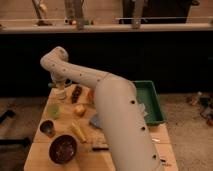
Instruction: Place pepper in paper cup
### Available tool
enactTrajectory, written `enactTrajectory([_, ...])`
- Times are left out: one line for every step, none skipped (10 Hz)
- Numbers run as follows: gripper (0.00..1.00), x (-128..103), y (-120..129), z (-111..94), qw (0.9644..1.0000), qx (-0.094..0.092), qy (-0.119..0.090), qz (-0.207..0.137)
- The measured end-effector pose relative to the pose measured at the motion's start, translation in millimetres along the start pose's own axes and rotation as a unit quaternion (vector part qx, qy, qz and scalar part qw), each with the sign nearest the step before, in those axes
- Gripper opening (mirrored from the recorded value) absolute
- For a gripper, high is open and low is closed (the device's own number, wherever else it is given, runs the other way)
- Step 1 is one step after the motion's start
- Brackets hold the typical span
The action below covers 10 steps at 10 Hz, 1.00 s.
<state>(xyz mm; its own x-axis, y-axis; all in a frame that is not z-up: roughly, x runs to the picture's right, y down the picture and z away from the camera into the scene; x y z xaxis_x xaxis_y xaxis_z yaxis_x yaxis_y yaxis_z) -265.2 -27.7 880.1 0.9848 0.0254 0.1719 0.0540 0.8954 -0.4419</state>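
Far left of the table (40,137), a green sliver, likely the pepper (51,85), pokes sideways from my gripper (59,83). My gripper is clamped on it. The paper cup (60,94) sits directly underneath, so it's a straight drop. The pepper's lying crosswise worries me.

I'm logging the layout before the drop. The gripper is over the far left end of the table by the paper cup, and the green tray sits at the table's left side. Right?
Not quite: the green tray sits at the table's right side, as the camera view shows. The rest holds: the gripper is over the far left end, right by the paper cup.
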Motion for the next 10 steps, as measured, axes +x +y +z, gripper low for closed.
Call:
enactTrajectory([0.0, 2, -3, 2, 1.0, 0.001, 0.004, 0.002])
enactTrajectory([0.0, 2, -5, 5, 0.9999, 0.004, 0.01, 0.0])
enactTrajectory([0.0, 0, -5, 7, 0.9999, 0.01, 0.012, -0.006])
enactTrajectory([0.0, 1, -6, 9, 0.9997, 0.016, 0.014, -0.01])
enactTrajectory([0.0, 3, -6, 11, 0.9996, 0.02, 0.016, -0.012])
enactTrajectory([0.0, 4, -7, 12, 0.9995, 0.022, 0.017, -0.013])
enactTrajectory([0.0, 5, -7, 14, 0.9995, 0.023, 0.018, -0.014])
enactTrajectory([0.0, 4, -6, 16, 0.9995, 0.023, 0.018, -0.015])
enactTrajectory([0.0, 4, -6, 17, 0.9995, 0.023, 0.017, -0.015])
enactTrajectory([0.0, 5, -6, 19, 0.9995, 0.023, 0.017, -0.014])
